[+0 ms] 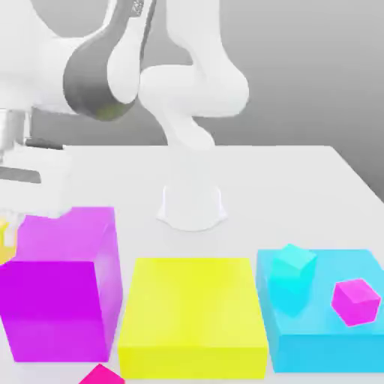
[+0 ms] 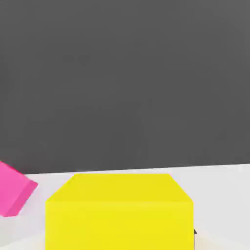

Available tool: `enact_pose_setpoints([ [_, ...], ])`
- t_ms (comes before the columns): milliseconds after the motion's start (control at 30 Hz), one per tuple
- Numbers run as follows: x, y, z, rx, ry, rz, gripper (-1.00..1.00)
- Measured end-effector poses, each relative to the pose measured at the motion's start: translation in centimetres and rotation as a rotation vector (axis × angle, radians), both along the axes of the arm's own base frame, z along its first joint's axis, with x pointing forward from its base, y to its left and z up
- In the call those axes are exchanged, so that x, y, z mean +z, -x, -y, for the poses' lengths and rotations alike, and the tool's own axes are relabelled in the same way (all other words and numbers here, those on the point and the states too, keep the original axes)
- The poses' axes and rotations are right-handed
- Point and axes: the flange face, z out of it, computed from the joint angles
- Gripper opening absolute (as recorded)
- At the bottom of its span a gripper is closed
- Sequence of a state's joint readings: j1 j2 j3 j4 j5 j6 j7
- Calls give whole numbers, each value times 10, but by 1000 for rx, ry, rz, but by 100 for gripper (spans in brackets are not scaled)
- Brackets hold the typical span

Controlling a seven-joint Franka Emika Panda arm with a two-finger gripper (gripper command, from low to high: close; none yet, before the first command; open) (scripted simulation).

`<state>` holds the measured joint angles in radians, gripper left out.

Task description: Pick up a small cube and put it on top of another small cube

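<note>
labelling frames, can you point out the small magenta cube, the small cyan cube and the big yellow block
small magenta cube [image 1: 356, 301]: exterior view, its front face.
small cyan cube [image 1: 292, 262]: exterior view, its top face.
big yellow block [image 1: 193, 298]: exterior view, its top face.

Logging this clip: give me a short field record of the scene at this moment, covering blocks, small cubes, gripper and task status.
surface: white table
big blocks: large magenta block, large yellow block, large cyan block, side by side in the exterior view
on cyan block: small cyan cube, small magenta cube, apart
small yellow cube: close up at the bottom of the hand view; sliver at the exterior view's left edge
gripper: shut
stacking: not yet done
</note>
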<state>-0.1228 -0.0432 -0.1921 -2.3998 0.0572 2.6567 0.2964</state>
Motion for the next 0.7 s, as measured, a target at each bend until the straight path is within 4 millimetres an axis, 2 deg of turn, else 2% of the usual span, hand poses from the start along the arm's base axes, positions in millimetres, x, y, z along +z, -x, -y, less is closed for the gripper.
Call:
enact_pose_setpoints([
  [100,-12,-14,-91,198,-3,-72,-100],
  [200,-26,-11,-180,399,8,-148,-100],
  [267,-35,1,-238,531,23,-199,-100],
  [367,-46,30,-320,726,54,-270,-100],
  [500,-38,63,-420,921,80,-299,-100],
  [533,-46,71,-438,958,87,-300,-100],
  [600,-72,56,-417,905,79,-303,-100],
  [633,-86,55,-414,899,77,-303,100],
  [700,-86,55,-414,899,77,-303,100],
])
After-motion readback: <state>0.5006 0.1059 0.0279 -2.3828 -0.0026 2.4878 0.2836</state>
